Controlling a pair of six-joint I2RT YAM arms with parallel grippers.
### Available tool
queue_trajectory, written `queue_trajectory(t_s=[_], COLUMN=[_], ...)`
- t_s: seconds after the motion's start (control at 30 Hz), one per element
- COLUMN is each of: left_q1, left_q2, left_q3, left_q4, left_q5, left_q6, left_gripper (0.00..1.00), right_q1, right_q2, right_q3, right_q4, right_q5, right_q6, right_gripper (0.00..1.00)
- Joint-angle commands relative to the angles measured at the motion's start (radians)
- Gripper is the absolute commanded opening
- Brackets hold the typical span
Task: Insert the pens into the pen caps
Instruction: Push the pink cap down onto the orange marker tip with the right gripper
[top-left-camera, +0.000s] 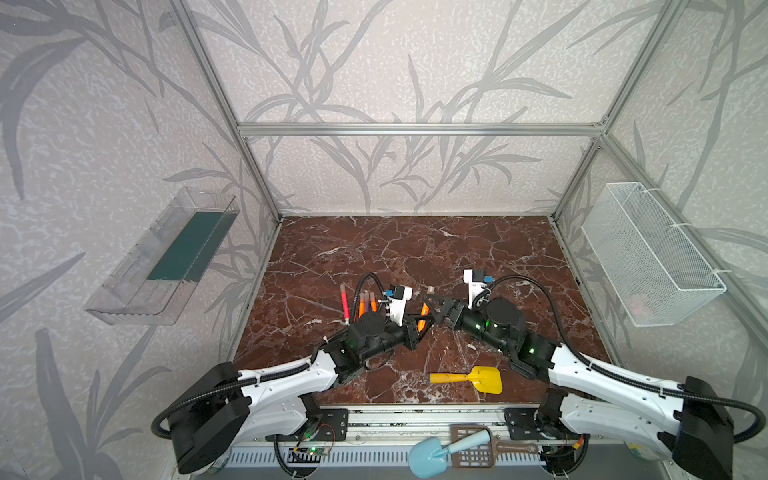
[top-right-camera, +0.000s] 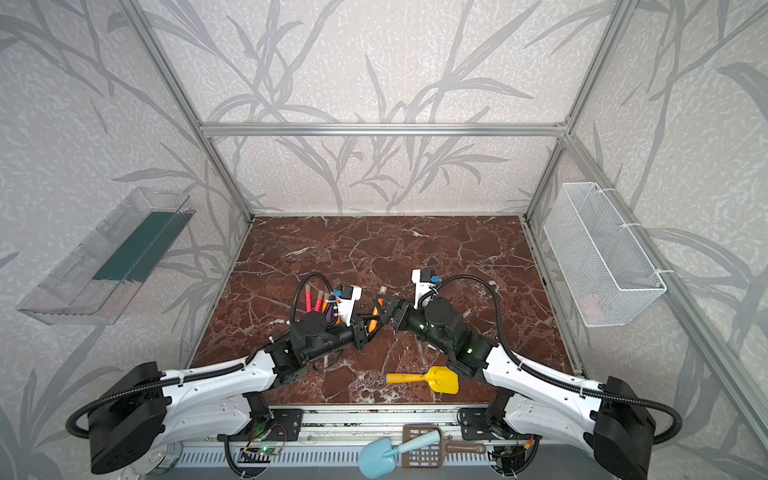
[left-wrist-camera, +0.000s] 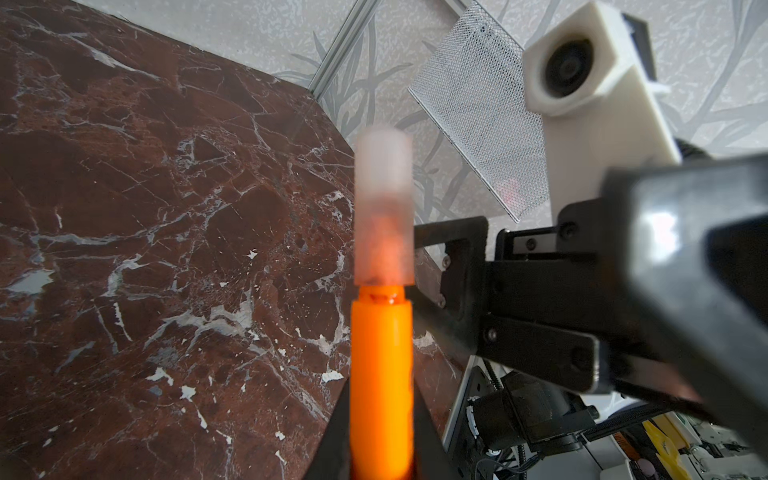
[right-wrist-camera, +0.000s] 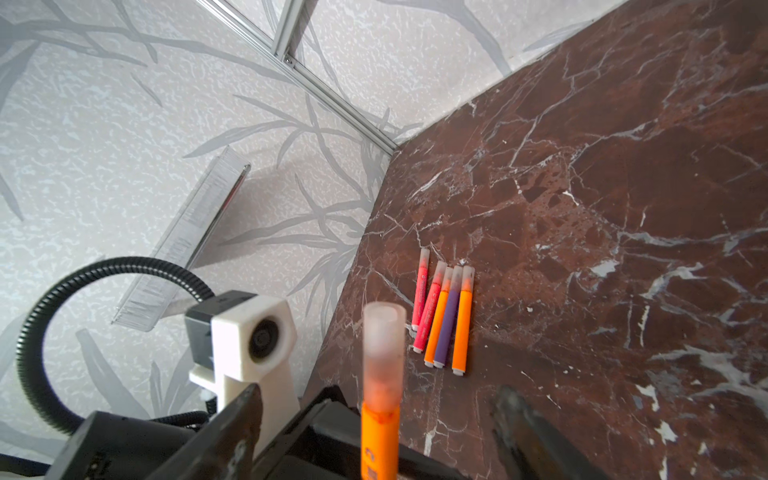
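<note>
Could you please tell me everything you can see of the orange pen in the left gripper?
The orange pen is a slim, smooth plastic cylinder with a bright glossy barrel. A translucent pale cap sits over its tip, orange showing faintly through, with a narrow collar exposed between cap and barrel. The left gripper is shut on the barrel's lower part, holding it over the marble table. The right gripper stands open, one finger on either side of the cap, not touching it.
</note>
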Motion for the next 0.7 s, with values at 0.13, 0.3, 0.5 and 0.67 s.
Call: queue_trajectory(t_s=[0.13, 0.3, 0.5, 0.67], left_q1=[0.004, 0.004, 0.004, 0.004], left_q2=[0.025, 0.032, 0.038, 0.043], left_q3=[-0.007, -0.005, -0.004, -0.003], left_q4=[0.044, 0.046, 0.039, 0.04], left_q5=[0.022, 0.029, 0.024, 0.021], left_q6=[0.015, 0.019, 0.027, 0.028], left_gripper=[0.0, 0.0, 0.0, 0.0], right_q1=[-0.037, -0.073, -0.076, -0.076], right_q2=[0.076, 0.16, 0.199, 0.202], right_q3=[0.122, 0.166, 0.186, 0.178], right_q4=[-0.07, -0.066, -0.059, -0.052], right_q5=[0.072, 0.027, 0.001, -0.019], right_q6=[-0.032, -0.012, -0.012, -0.007], right_gripper=[0.79, 0.71, 0.47, 0.35])
